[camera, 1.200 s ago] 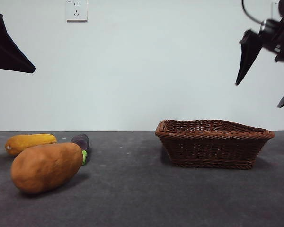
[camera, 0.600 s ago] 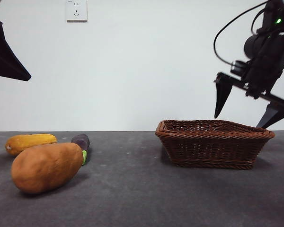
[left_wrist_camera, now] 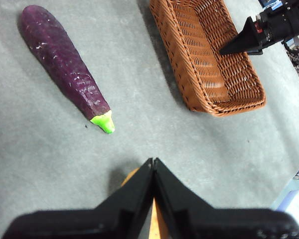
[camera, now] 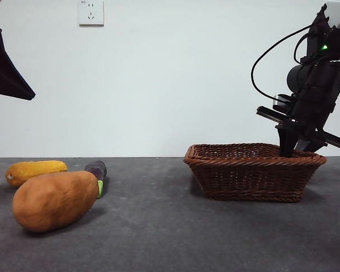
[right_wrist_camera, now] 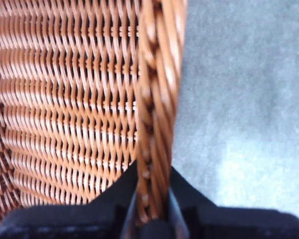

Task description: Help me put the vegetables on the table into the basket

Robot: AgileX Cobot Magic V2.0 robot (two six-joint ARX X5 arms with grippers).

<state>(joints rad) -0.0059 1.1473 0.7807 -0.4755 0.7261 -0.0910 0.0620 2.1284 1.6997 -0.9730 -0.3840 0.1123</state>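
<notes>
On the left of the table (camera: 170, 238) lie three vegetables. The big orange-brown potato (camera: 55, 199) is nearest, with the yellow corn cob (camera: 35, 169) and the purple eggplant (camera: 97, 170) (left_wrist_camera: 65, 64) behind it. The brown wicker basket (camera: 253, 175) (left_wrist_camera: 209, 59) stands on the right. My right gripper (camera: 292, 148) (right_wrist_camera: 153, 172) reaches down at the basket's far right side, shut on its braided rim (right_wrist_camera: 157, 74). High at the left edge, my left gripper (left_wrist_camera: 153, 162) hangs shut and empty over the potato, a sliver of which shows under its jaws.
A white wall with a socket (camera: 91, 12) stands behind the table. The left arm shows only as a black tip (camera: 5, 62) at the top left corner. The table's edge (left_wrist_camera: 294, 184) runs close beyond the basket.
My right arm has come down from the top right corner to the basket, and its open jaws have shut on the rim. The basket has shifted slightly left. The vegetables have stayed put.
</notes>
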